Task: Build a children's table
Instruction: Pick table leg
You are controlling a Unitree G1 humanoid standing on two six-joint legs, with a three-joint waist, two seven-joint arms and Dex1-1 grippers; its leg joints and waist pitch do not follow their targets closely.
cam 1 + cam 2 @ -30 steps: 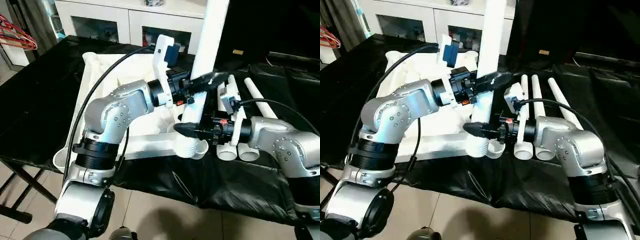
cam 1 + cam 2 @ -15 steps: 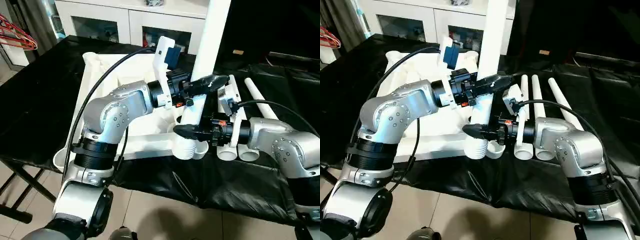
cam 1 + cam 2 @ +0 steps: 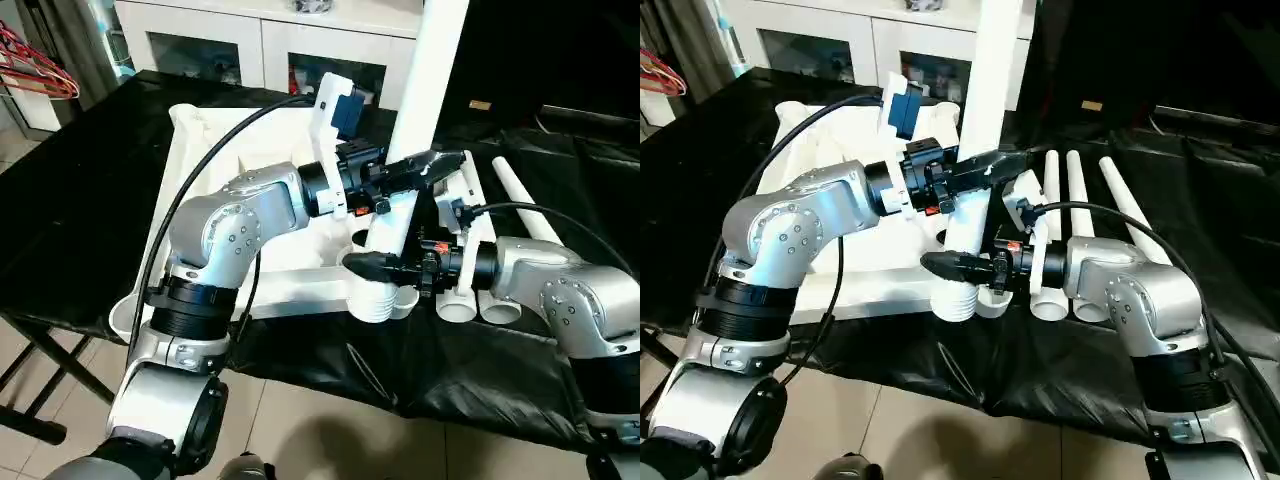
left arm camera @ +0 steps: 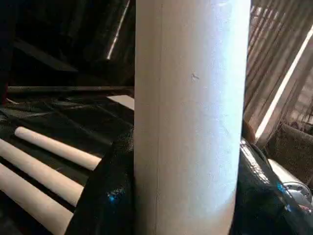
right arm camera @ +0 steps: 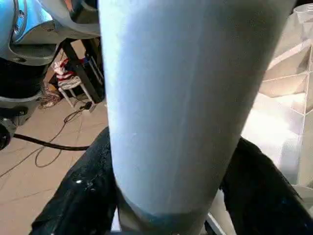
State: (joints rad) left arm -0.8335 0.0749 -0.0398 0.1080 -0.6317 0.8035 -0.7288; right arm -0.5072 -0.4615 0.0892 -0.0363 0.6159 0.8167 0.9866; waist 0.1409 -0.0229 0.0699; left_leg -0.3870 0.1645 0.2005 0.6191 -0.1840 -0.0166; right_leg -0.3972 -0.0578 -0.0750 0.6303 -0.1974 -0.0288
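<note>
The white tabletop [image 3: 205, 165] lies underside up on the black-covered table. One white tube leg [image 3: 428, 90] stands nearly upright at the tabletop's near right corner. Its ribbed lower end [image 3: 373, 300] sits right beside a round corner socket [image 3: 404, 297]; whether it is inside the socket I cannot tell. My left gripper [image 3: 428, 168] is shut on the leg's middle, with the leg [image 4: 190, 112] between its black fingers [image 4: 105, 196]. My right gripper [image 3: 368, 265] is shut on the leg [image 5: 181, 98] just above the ribbed end. Three more legs [image 3: 1122, 205] lie side by side to the right.
A white cabinet with glass-fronted doors [image 3: 265, 45] stands behind the table. Red hangers [image 3: 35, 75] hang at the far left. A black cable [image 3: 190, 200] loops from my left wrist over the tabletop. The table's front edge [image 3: 330, 380] drops to a tiled floor.
Both grippers keep their hold on the leg. Its top has leaned slightly to the right, and the head view has shifted a little.
</note>
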